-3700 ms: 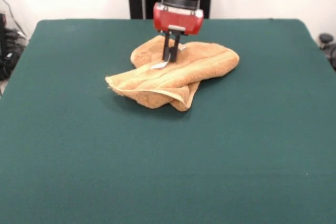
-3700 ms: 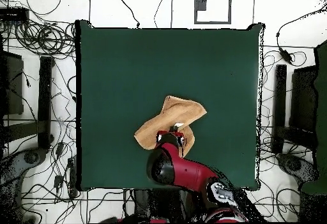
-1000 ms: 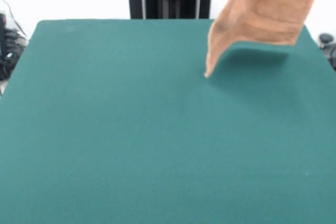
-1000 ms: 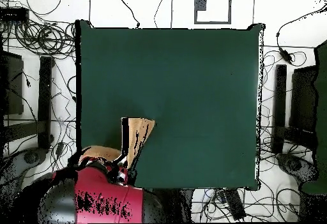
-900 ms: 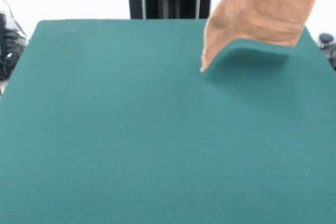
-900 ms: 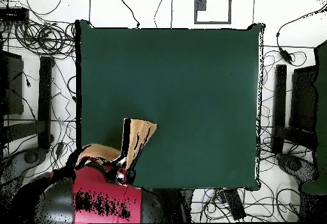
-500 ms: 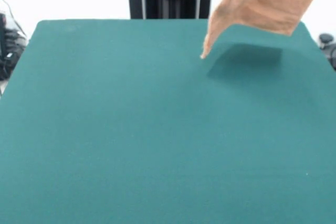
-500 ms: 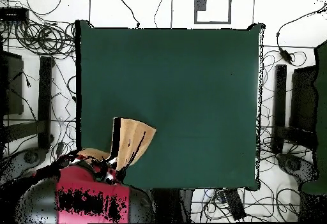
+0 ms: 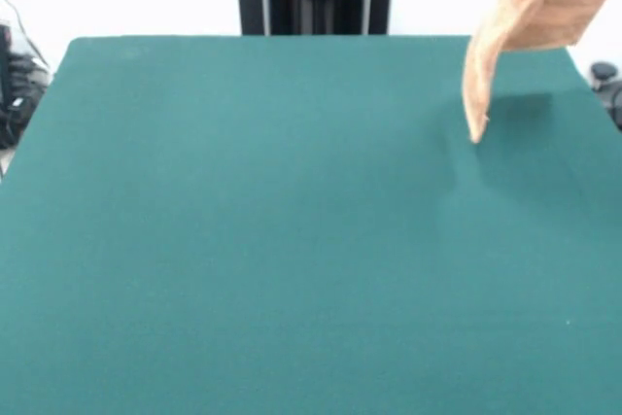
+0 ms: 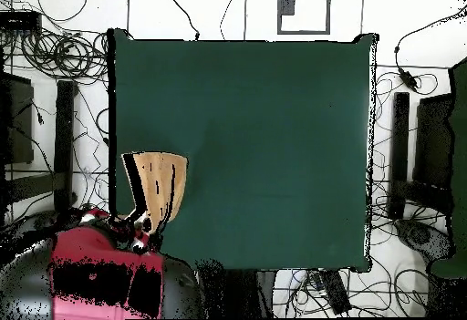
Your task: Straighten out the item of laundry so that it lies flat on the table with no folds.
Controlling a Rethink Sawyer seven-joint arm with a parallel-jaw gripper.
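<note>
The towel [image 9: 530,21] hangs in the air at about two o'clock in the front view, its top running off the upper edge, its body folded lengthwise into a narrow drape with one pointed corner dangling just above the table [image 9: 292,240]; whether that tip touches the green top I cannot tell. From overhead the towel [image 10: 157,189] sits at about eight o'clock, over the table's lower-left part, close to the left edge. Something above the front view clearly carries it, yet the gripper itself is not clear in either view, so how wide it stands and exactly where it grips cannot be told; only the red arm [image 10: 96,280] shows beside the cloth overhead. My reading is that the step in hand is carrying the towel over open table to lay it down. To do that well, the hanging corner should meet the surface first, then the cloth should be drawn slowly toward the middle, low, so it unrolls instead of bunching. The lengthwise fold may persist, and starting this close to the edge risks cloth sliding off.
</note>
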